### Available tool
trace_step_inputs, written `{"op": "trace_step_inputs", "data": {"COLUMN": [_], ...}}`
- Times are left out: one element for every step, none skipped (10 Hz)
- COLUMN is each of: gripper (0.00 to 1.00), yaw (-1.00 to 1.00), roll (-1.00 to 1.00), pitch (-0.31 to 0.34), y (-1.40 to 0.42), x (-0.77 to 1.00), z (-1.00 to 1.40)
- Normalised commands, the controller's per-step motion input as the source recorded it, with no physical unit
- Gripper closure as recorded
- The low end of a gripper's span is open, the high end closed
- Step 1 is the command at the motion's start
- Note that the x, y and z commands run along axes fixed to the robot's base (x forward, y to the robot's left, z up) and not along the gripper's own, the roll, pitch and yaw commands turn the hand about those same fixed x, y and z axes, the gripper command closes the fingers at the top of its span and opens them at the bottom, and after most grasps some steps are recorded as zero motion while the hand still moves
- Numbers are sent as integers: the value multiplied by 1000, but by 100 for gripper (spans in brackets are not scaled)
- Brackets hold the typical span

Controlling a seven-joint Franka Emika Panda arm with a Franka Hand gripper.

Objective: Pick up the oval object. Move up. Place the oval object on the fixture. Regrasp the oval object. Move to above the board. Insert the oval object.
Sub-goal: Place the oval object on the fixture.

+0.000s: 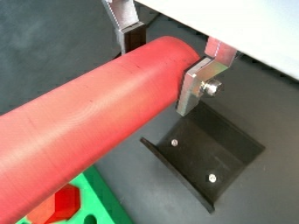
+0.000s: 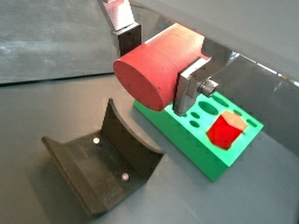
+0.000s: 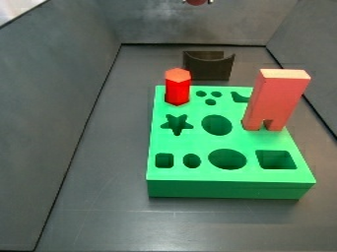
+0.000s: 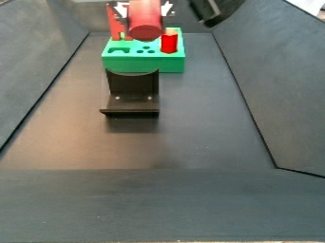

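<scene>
Two silver fingers [image 1: 198, 86] of our gripper [image 2: 163, 54] clamp the oval object [image 1: 93, 118] crosswise near one end, its long axis tilted, while the fixture [image 4: 129, 93] waits below and the board [image 4: 143, 59] just beyond.

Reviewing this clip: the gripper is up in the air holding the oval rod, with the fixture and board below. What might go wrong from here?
1. The gripper clamps the oval object near one end, so in a wrist view most of the rod overhangs; it may tilt further or slip.
2. The fixture notch is narrow; a tilted rod might miss it and roll off.
3. The fixture sits close to the board, where a red hexagonal peg and salmon block stand upright; the rod could clip them.
</scene>
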Motion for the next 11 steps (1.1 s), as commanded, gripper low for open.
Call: {"op": "trace_step_inputs", "data": {"gripper": [100,100,100,100,100,100,100,100,100,100,100], "yaw": [-103,-95,-74,-66,-110,-112,-113,-110,-111,-119,-111], "roll": [-235,-196,-183,-176,-1000,-1000,-1000,-1000,-1000,-984,-827], "pitch": [76,63,54,54,-17,-14,-4,18,39,46,44], "y": [40,37,37,35,61,64,75,77,86,92,97], "x": [513,427,313,238,132,113,116,127,142,149,155], "z": [-3,-4,-12,-7,-1000,-1000,-1000,-1000,-1000,-1000,-1000]}}
